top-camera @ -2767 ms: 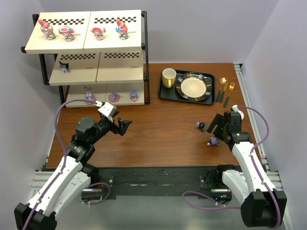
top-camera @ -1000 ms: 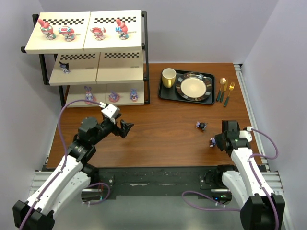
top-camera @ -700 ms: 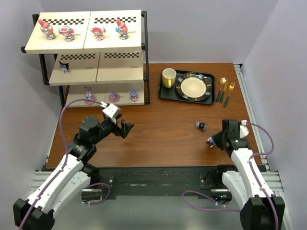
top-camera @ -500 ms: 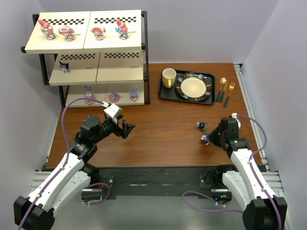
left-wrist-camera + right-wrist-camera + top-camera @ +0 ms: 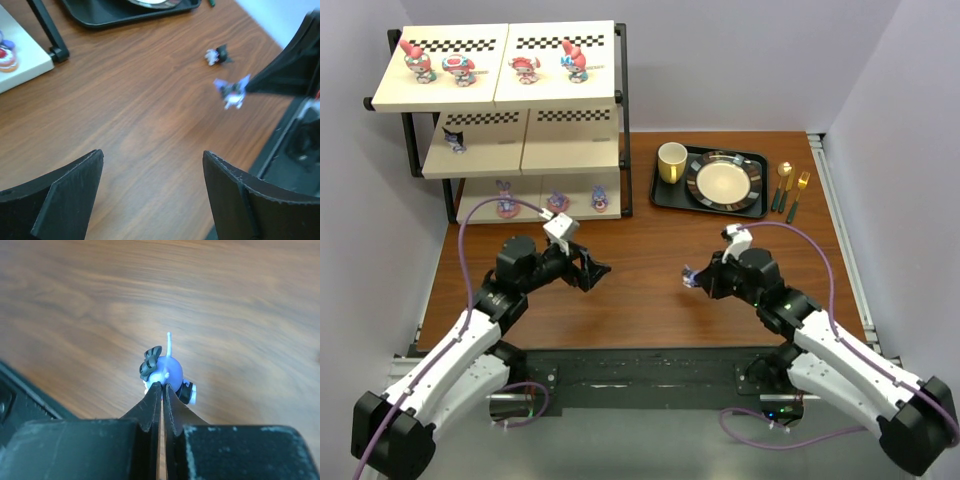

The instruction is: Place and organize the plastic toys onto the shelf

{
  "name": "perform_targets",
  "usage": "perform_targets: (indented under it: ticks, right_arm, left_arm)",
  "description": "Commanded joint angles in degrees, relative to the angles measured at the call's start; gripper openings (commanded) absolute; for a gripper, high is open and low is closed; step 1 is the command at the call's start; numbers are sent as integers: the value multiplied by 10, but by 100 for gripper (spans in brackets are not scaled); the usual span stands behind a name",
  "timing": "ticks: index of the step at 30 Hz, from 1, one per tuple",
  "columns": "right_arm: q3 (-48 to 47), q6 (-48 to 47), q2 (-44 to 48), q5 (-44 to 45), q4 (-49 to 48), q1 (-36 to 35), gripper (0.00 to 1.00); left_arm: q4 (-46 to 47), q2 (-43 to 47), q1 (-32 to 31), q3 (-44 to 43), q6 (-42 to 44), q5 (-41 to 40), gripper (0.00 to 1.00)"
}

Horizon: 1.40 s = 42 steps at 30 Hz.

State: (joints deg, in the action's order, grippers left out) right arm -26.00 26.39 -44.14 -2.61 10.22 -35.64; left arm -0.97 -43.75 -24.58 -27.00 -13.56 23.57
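1. Lilac-and-navy plastic, a small figurine (image 5: 167,372), is pinched by one end in the right jaws. They are pressed nearly together on it, and it appears to hang clear of the brown worktop (image 5: 650,230).
2. Moments ago this toy stood near the worktop's right edge with the right arm low over it. It has since been lifted and swung across to the middle.
3. The left jaws are spread wide with nothing in them. They face three o'clock toward the toy and have edged closer, though the two arms are not touching.
4. To me this looks like a handover being set up, since the shelf (image 5: 570,155) stands at ten o'clock, on the left arm's side.
5. Further out, one dark toy (image 5: 217,54) lies on the worktop beyond the held one, not yet collected.
6. On the shelf I count four pink-red figures (image 5: 520,68) on the top tier, a lone dark one (image 5: 454,140) in the middle and three purple bunnies (image 5: 557,203) on the bottom. The middle tier is probably where this one goes.
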Motion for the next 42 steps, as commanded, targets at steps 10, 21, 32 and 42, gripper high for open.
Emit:
perform_targets:
  ticks: [10,21,32,42]
  right_arm:
    - [-14,-114,-125,120,-293,-210,0]
    - [4,-103,-124,74,-371,-219,0]
    - [14,-93,-118,54,-387,-219,0]
    - [17,-93,-122,60,-393,-219,0]
  left_arm:
    - [64,-46,-97,-80,-227,-89,81]
    - [80,-123,-212,-75,-216,-201,72]
    - [92,-153,-227,-95,-194,-206,51]
    - [76,-143,-227,-88,-204,-186,34]
